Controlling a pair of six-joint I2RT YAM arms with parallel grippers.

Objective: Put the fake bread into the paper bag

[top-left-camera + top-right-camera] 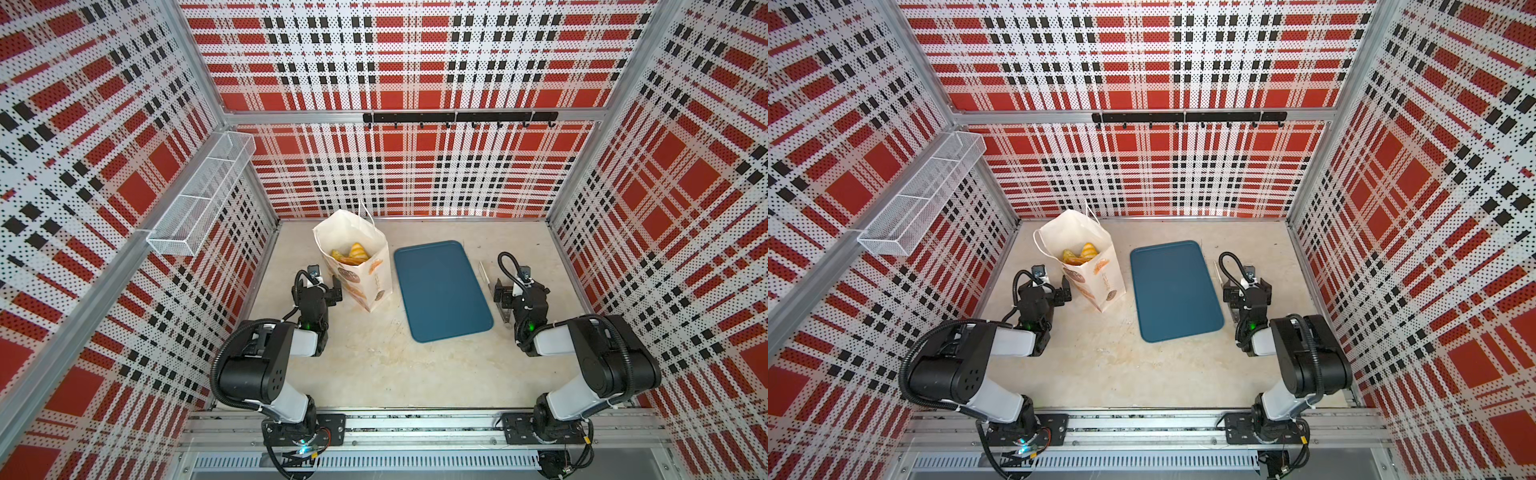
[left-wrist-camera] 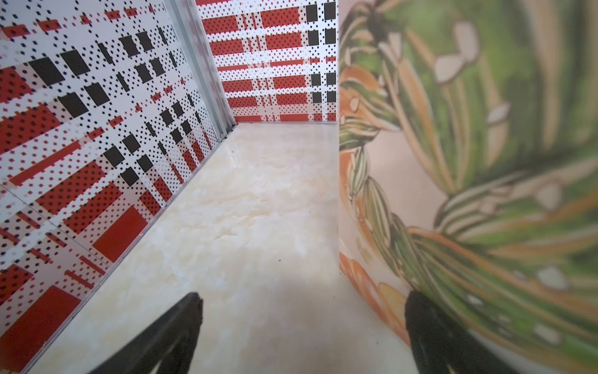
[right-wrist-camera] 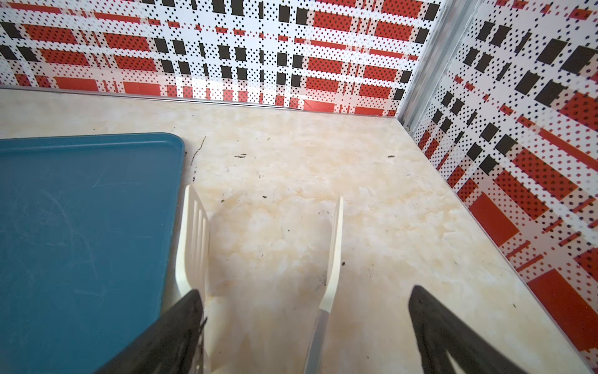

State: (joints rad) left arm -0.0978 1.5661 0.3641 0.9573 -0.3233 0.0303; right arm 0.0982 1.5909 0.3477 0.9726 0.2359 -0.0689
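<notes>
- Cream paper bag (image 1: 365, 286) stands upright at the far left, beside the blue tray (image 1: 440, 291). The fake bread (image 1: 351, 254) shows inside its open mouth, and none lies on the tray.
- The glossy pastries look light, hard and slippery, best gripped across the thick middle.
- The thin bag likely tips easily.
- Left gripper (image 2: 304, 301) is spread wide, just beside the bag.
- Right gripper (image 3: 304, 294) is spread wide over white tongs (image 3: 194, 226), not clamping them.
- The bag carries bread pictures and round emblems; no writing is readable.

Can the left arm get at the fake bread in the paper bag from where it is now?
Probably not directly: the open left gripper sits low beside the paper bag, whose wall is between. The fake bread shows only through the open top.
</notes>
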